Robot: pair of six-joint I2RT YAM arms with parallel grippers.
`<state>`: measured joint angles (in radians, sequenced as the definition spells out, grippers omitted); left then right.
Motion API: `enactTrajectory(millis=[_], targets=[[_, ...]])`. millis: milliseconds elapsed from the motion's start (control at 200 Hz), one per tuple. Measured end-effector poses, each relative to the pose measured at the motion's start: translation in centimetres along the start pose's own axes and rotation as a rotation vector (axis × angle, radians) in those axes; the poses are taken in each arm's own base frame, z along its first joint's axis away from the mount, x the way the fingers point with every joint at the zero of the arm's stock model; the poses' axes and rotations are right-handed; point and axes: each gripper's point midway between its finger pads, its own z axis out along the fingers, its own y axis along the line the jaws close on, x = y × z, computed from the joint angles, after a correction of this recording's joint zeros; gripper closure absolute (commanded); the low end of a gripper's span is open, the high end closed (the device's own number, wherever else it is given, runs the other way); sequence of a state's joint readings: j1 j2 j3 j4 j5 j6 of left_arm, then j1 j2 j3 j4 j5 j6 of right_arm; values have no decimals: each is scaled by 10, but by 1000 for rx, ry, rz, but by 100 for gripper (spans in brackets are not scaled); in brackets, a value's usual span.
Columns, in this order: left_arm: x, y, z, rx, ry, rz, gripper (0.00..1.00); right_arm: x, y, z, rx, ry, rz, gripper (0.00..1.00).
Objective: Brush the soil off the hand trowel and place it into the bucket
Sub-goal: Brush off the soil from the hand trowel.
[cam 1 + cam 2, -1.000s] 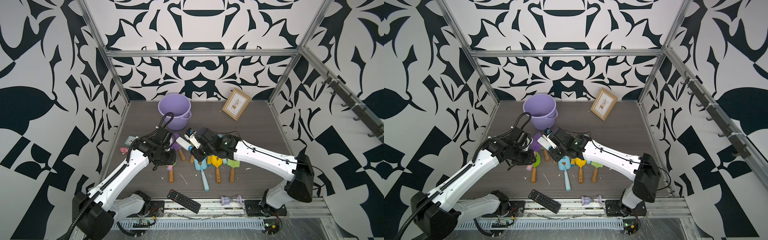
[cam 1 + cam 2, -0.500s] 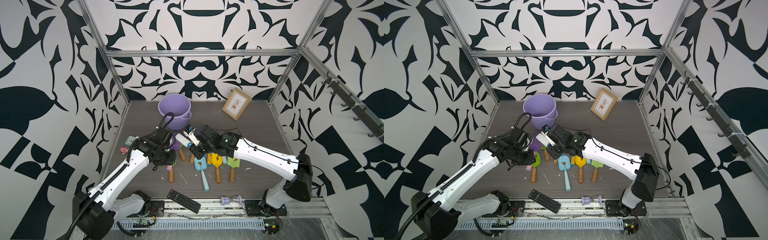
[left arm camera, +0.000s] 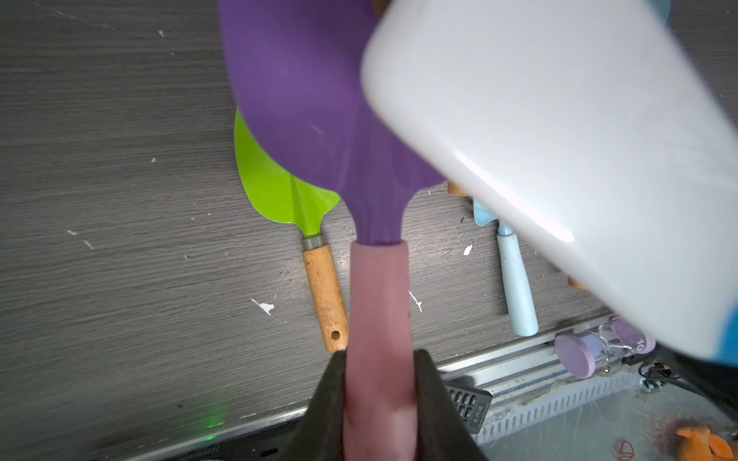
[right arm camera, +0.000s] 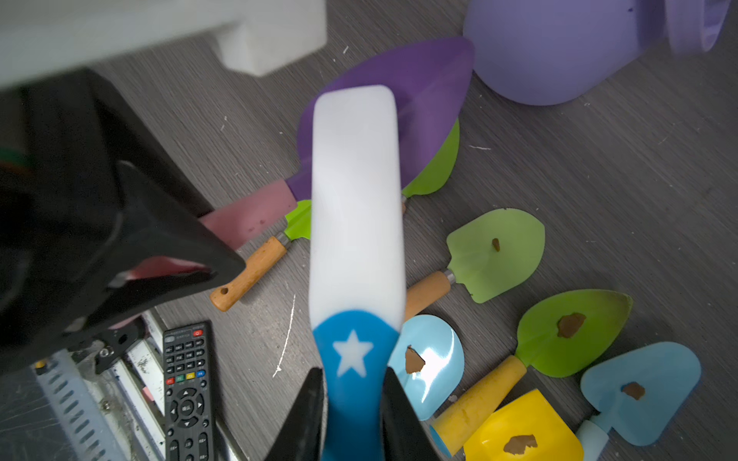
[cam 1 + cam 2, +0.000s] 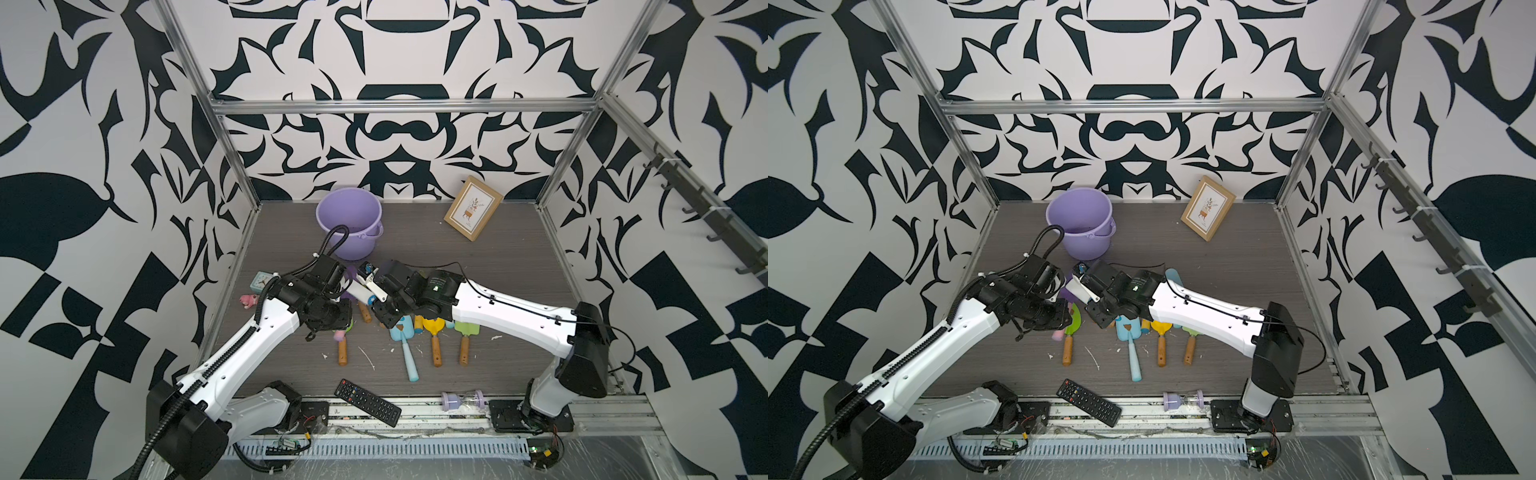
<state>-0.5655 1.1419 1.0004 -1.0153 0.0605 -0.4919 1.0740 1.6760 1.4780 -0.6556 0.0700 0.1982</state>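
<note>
Left wrist: left end effector (image 3: pixel 379 359) clamps purple trowel (image 3: pixel 303 99); right end effector (image 4: pixel 352 373) clamps glossy white brush (image 4: pixel 355 199).

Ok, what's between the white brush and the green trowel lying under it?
The blade of the purple trowel, held by the left end effector at its pink handle. The right wrist view shows it under the brush and over the green trowel.
</note>
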Motion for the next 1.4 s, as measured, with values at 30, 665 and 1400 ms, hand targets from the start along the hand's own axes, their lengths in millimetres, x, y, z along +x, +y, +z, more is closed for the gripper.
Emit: enactTrajectory(millis=[30, 665, 1400], targets=[[0, 0, 0, -3, -1, 2, 100, 1, -2, 2, 11, 6, -1, 100], [26, -3, 0, -50, 42, 21, 100, 7, 11, -1, -17, 10, 8, 100], [39, -3, 9, -74, 85, 12, 100, 24, -31, 2, 134, 26, 63, 100]])
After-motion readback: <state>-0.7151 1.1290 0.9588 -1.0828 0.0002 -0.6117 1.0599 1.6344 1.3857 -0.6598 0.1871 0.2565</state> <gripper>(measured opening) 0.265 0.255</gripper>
